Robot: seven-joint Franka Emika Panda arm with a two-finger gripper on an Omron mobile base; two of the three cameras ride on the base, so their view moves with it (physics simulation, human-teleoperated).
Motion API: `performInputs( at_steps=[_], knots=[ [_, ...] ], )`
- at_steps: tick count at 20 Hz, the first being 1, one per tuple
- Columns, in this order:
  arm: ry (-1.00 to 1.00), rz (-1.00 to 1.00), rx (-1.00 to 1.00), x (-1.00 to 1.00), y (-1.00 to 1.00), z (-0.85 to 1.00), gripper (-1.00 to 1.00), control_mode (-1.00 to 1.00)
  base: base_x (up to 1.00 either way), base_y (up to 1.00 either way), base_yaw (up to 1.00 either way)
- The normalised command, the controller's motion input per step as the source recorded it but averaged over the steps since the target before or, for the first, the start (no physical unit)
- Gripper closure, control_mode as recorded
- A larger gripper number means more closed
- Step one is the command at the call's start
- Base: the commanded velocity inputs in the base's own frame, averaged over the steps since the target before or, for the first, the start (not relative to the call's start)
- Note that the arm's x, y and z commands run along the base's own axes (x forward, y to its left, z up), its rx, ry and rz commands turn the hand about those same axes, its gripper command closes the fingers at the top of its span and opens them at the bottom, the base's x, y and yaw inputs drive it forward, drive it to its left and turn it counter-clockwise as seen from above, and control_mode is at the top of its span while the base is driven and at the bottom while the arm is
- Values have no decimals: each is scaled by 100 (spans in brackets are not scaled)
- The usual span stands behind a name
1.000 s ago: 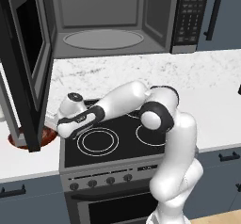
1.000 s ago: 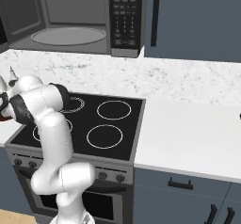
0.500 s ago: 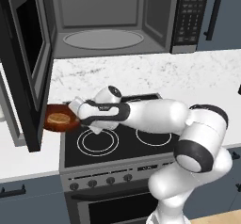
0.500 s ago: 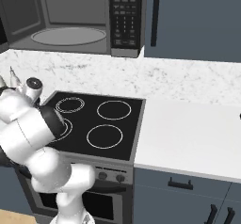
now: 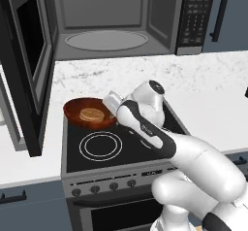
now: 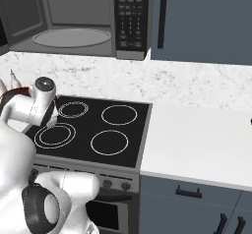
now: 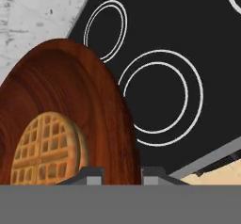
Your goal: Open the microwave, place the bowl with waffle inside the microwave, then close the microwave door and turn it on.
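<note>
Bowl (image 5: pixel 90 114) now lifted off the counter and carried rightward, out from behind the open microwave door (image 5: pixel 26 65) to above the rear-left ring of the stove (image 5: pixel 116 142); a second ago low at the counter edge beside the door, half a second ago barely clear of it. Waffle (image 5: pixel 91 114) riding flat inside, not slid. Gripper (image 5: pixel 112 105) clamped on the bowl's near rim, fingers (image 7: pixel 89 176) either side of the rim in the hand view, narrow gap, bowl held. Means pick-up done, door step done; transport under way, judged roughly midway. Microwave (image 5: pixel 111 21) cavity up and beyond the gripper, turntable bare, so a lift and a reach forward remaining, then door and keypad.

Hard to make out: fingertips mostly cut by the bottom of the hand view, pad contact itself not visible. Left base view: fingers hidden behind the white hand. Right base view: bowl cut at the left edge, just a reddish sliver behind the arm. Door's lower edge in frame.
</note>
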Motion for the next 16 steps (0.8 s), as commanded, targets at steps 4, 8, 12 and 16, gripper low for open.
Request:
performInputs(
  at_steps=[4, 8, 12, 16],
  knots=[
    [1, -13, -24, -83, -100, 68, 100, -100, 0, 0, 0],
    [0, -19, -17, -89, -95, 53, 100, -100, 0, 0, 0],
    [0, -22, -2, -59, -58, 80, 100, -100, 0, 0, 0],
    [0, -16, -1, -29, -10, 99, 100, -100, 0, 0, 0]
  ],
)
